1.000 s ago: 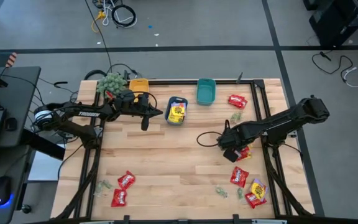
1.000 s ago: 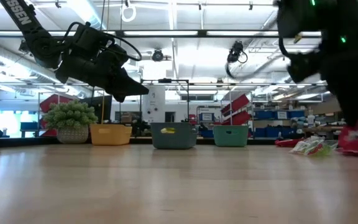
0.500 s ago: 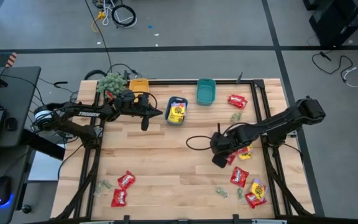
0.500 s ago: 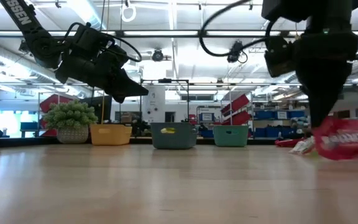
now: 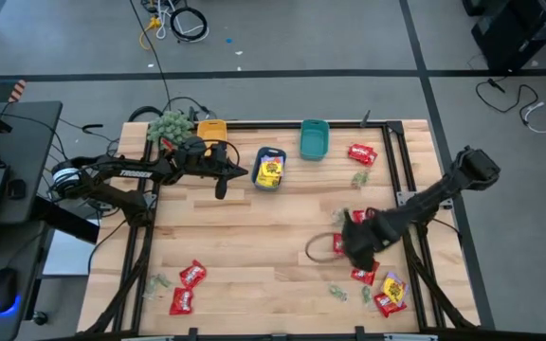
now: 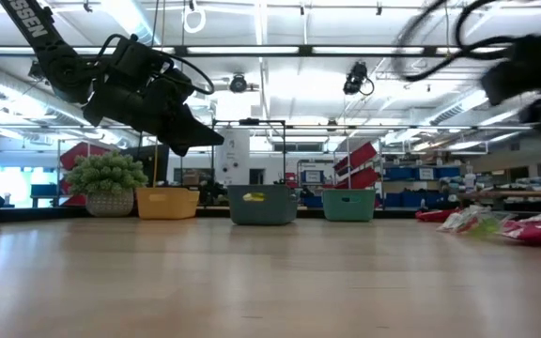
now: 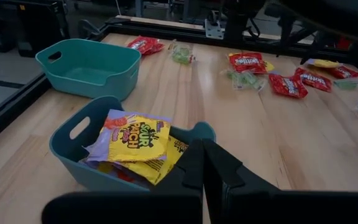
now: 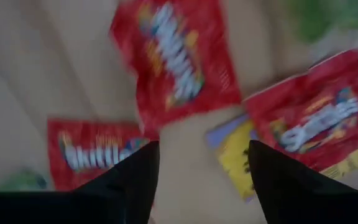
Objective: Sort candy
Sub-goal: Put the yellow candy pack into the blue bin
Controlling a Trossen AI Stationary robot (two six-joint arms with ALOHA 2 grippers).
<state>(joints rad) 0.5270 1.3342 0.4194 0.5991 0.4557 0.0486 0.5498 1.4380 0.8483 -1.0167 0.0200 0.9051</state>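
Candy (image 8: 178,59) packets look light, flat, crinkly; pinch one at its edge. Right end effector (image 8: 199,180) hovers spread wide above them, empty.

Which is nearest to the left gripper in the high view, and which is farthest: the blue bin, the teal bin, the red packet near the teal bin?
Measured from the left gripper, which is shut:
1. Blue bin, just beside it, holding yellow packets.
2. Teal bin, farther along the far edge.
3. Red packet, beyond the teal bin, toward the right arm's side.
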